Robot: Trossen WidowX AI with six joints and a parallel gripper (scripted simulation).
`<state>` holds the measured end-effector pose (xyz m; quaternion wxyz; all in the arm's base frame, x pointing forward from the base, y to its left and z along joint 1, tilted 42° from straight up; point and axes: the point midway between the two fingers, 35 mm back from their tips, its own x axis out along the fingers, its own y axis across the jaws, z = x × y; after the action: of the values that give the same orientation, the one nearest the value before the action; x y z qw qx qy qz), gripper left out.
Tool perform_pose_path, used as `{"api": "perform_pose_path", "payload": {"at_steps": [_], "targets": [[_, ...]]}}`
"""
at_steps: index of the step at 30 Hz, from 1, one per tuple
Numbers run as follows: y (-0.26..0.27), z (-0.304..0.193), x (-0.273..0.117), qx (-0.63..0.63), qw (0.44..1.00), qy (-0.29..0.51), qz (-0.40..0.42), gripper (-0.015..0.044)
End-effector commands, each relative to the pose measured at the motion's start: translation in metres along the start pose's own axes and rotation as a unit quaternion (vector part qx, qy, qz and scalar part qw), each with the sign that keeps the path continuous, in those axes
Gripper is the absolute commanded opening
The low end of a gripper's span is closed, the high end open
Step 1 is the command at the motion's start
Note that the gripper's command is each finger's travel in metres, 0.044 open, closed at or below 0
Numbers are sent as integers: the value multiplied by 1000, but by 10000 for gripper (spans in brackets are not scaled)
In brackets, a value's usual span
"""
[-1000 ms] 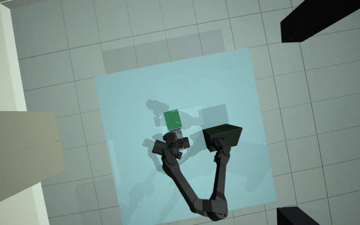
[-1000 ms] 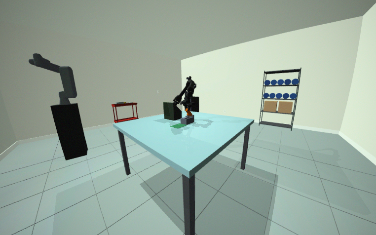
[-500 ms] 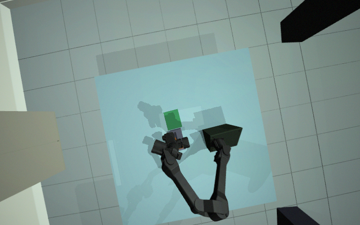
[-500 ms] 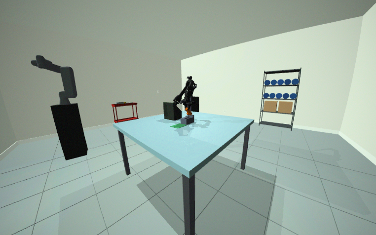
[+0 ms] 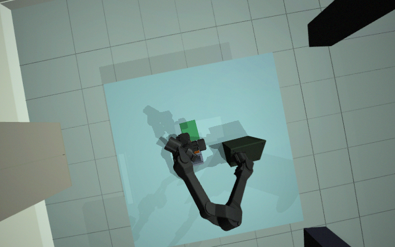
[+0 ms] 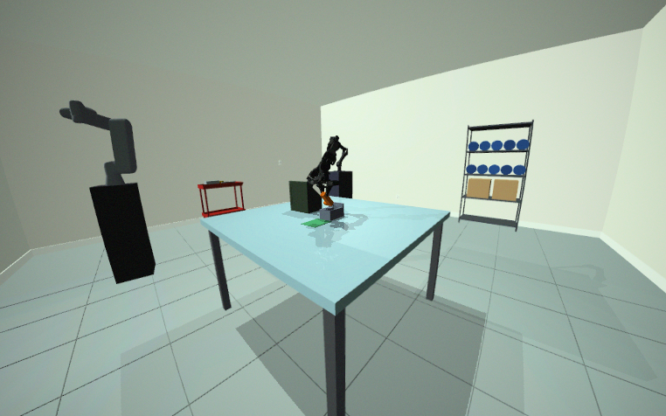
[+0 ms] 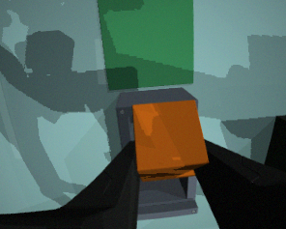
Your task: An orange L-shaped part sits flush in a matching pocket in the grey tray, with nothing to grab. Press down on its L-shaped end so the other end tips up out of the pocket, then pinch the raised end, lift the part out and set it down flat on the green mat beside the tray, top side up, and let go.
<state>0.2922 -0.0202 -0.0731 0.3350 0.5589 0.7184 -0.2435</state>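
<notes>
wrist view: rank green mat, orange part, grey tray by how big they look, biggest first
1. green mat, largest as seen.
2. orange part, though it is held in the gripper near the camera, which inflates it.
3. grey tray, mostly hidden behind the part, so its rank is unsure.
</notes>
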Motion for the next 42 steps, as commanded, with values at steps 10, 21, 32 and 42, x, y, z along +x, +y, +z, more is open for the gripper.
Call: {"api": "perform_pose_path", "payload": {"at_steps": [10, 21, 32, 42], "targets": [[-5, 62, -1, -2, 1000, -3, -1, 0], [-8, 98, -1, -2, 1000, -4, -1, 0], [-8, 98, 14, -2, 1000, -4, -1, 0], [-8, 98, 29, -2, 1000, -3, -1, 0]]}}
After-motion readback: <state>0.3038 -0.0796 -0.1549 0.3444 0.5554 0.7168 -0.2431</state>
